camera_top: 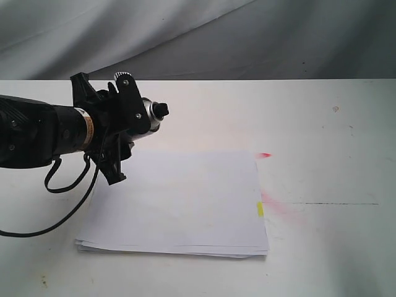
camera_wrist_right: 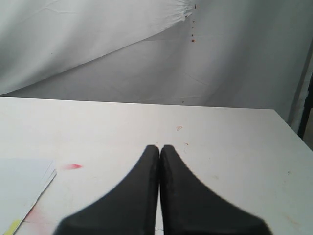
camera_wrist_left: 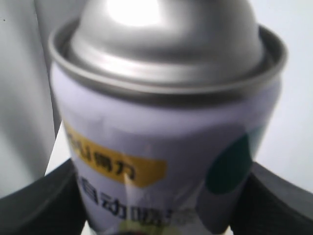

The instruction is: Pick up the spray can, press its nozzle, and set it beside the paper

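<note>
My left gripper (camera_top: 133, 117) is shut on the spray can (camera_top: 150, 116) and holds it in the air, tipped sideways above the far left corner of the paper (camera_top: 179, 204). The black nozzle (camera_top: 162, 111) points right. In the left wrist view the spray can (camera_wrist_left: 166, 127) fills the frame between my black fingers (camera_wrist_left: 39, 205); its silver dome, white label and a teal dot show, while the nozzle is cut off. The paper's yellow tab (camera_top: 260, 209) sits on its right edge. My right gripper (camera_wrist_right: 160, 148) is shut on nothing above bare table, and the exterior view does not show it.
Red spray marks (camera_top: 265, 154) stain the white table (camera_top: 322, 124) just right of the paper, with a fainter pink smear (camera_top: 278, 205) near the tab. A grey cloth backdrop (camera_top: 247, 37) hangs behind the table. A black cable (camera_top: 68, 198) loops under my left arm.
</note>
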Controlling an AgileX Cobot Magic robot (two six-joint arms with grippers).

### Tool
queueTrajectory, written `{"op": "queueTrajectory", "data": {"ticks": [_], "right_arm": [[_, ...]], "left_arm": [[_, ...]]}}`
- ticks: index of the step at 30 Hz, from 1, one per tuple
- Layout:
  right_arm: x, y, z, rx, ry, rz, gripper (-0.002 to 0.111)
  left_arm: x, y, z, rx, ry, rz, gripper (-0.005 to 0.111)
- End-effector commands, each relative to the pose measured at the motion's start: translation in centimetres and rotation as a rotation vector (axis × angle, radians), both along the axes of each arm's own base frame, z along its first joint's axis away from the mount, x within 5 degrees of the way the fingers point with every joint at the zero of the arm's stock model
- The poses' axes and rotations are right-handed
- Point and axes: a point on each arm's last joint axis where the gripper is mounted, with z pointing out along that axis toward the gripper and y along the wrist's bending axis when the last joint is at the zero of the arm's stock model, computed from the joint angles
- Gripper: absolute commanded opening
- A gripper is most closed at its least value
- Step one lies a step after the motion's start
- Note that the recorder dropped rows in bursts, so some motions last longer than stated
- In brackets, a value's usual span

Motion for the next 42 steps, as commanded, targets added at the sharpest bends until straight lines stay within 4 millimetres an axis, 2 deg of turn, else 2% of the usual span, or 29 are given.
{"op": "queueTrajectory", "data": {"ticks": [1,10,18,20,25,30,33,38,41,42], "right_arm": [[0.0,-0.1,-0.1,-0.017,-0.002,-0.008,0.000],[0.0,-0.1,-0.1,-0.017,-0.002,-0.008,0.000],[0.0,-0.2,0.6,0.026,-0.077,-0.026,0.000],[0.0,-0.3,0.9,0.104,-0.103,-0.038,0.000],[0.0,-0.7,1.2,0.466,-0.155,-0.088,0.000],[0.0,-0.4,0.9,0.624,-0.105,-0.077,0.000],[-0.1,0.2,2.5,0.627,-0.075,-0.014,0.000],[-0.3,0.8,7.7,0.606,-0.111,0.066,0.000],[1.0,1.3,10.7,0.526,-0.033,0.104,0.000],[2.0,1.6,12.3,0.489,0.025,0.126,0.000]], "left_arm": [[0.1,-0.2,0.5,-0.012,-0.016,-0.003,0.000],[0.1,-0.2,0.5,-0.013,-0.016,0.003,0.000],[0.1,0.0,0.5,-0.016,-0.015,0.042,0.000],[0.1,0.0,0.5,-0.016,-0.015,0.042,0.000],[0.1,0.0,0.5,-0.016,-0.015,0.042,0.000],[0.1,0.0,0.5,-0.016,-0.015,0.042,0.000],[0.1,0.0,0.5,-0.016,-0.015,0.042,0.000],[0.1,0.0,0.5,-0.016,-0.015,0.042,0.000],[0.1,0.0,0.5,-0.016,-0.015,0.042,0.000],[0.1,0.0,0.5,-0.016,-0.015,0.042,0.000]]}}
